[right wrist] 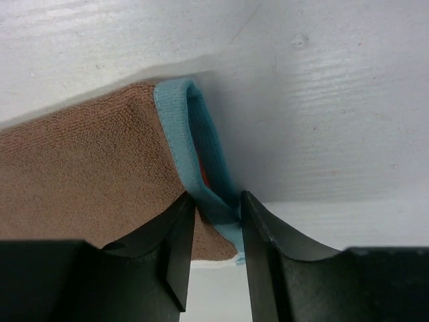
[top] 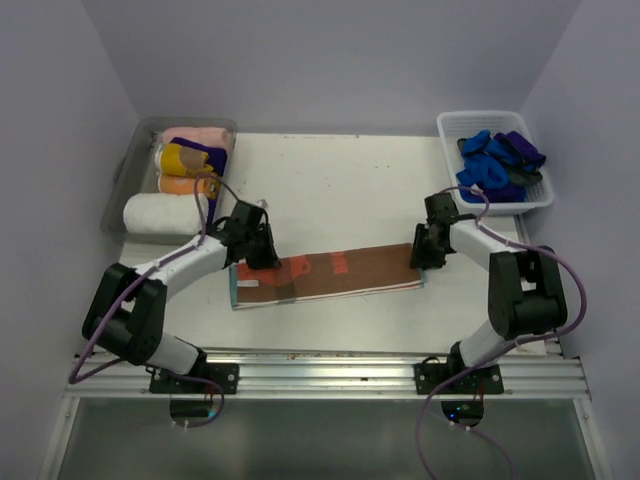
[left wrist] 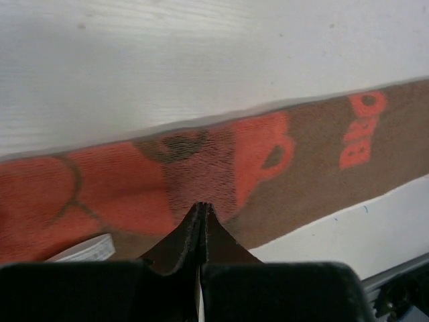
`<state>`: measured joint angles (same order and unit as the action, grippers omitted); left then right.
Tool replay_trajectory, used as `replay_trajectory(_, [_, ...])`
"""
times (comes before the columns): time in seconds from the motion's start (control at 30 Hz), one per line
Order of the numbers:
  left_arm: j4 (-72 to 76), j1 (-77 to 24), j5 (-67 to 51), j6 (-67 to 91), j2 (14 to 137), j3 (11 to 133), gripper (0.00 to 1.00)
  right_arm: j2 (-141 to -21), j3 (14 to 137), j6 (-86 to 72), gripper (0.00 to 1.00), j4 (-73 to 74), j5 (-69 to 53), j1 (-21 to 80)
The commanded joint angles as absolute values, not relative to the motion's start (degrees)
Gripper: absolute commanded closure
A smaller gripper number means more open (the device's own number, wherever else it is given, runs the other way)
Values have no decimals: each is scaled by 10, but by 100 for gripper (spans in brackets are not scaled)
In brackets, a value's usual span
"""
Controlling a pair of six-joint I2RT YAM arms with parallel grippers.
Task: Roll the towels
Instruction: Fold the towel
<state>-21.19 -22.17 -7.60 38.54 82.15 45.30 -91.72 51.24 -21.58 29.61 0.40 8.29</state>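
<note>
A rust-brown towel (top: 330, 275) with orange print lies flat on the table as a long folded strip. My left gripper (top: 262, 258) is shut, and its tips (left wrist: 201, 206) are just above the towel's (left wrist: 308, 168) printed left part, holding nothing. My right gripper (top: 425, 255) is at the strip's right end. In the right wrist view its jaws (right wrist: 218, 201) stand partly apart. The towel's (right wrist: 87, 174) curled teal hem (right wrist: 177, 127) runs between the two fingers and touches both.
A clear grey tray (top: 120, 185) at the back left holds rolled pink (top: 198, 137), mustard (top: 185, 158), purple (top: 212, 155), orange (top: 185, 184) and white (top: 162, 215) towels. A white slotted basket (top: 480, 117) at the back right holds loose blue and purple towels (top: 485, 170).
</note>
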Motion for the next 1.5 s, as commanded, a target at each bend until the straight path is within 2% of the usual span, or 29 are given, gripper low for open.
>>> replay_trajectory(0.0, [-162, -267, -107, 419, 860, 520, 100, -932, 526, -206, 65, 280, -21, 84])
replay_trajectory(0.03, [-161, -288, -110, 423, 871, 530, 100, -930, 522, -207, 70, 280, -15, 84])
replay_trajectory(0.07, [-159, -297, -111, 426, 894, 540, 100, -927, 520, -208, 83, 279, -11, 84])
replay_trajectory(0.17, [-152, -323, -101, 429, 936, 575, 100, -904, 513, -213, 100, 283, 12, 84])
replay_trajectory(0.57, [-113, -369, -136, 437, 1060, 658, 100, -781, 514, -220, 100, 332, 48, 84])
replay_trajectory(0.93, [-166, -400, -90, 426, 1163, 775, 100, -753, 533, -219, 100, 362, 45, 86])
replay_trajectory(1.1, [-175, -402, -97, 422, 1194, 787, 100, -719, 557, -219, 100, 382, 46, 85])
replay_trajectory(1.2, [-203, -404, -103, 415, 1162, 794, 100, -706, 576, -209, 100, 397, 40, 85])
replay_trajectory(1.33, [-221, -404, -62, 407, 1024, 767, 100, -701, 585, -203, 100, 407, 39, 86])
replay_trajectory(1.47, [-267, -379, -33, 392, 947, 720, 100, -700, 589, -205, 100, 410, 55, 87])
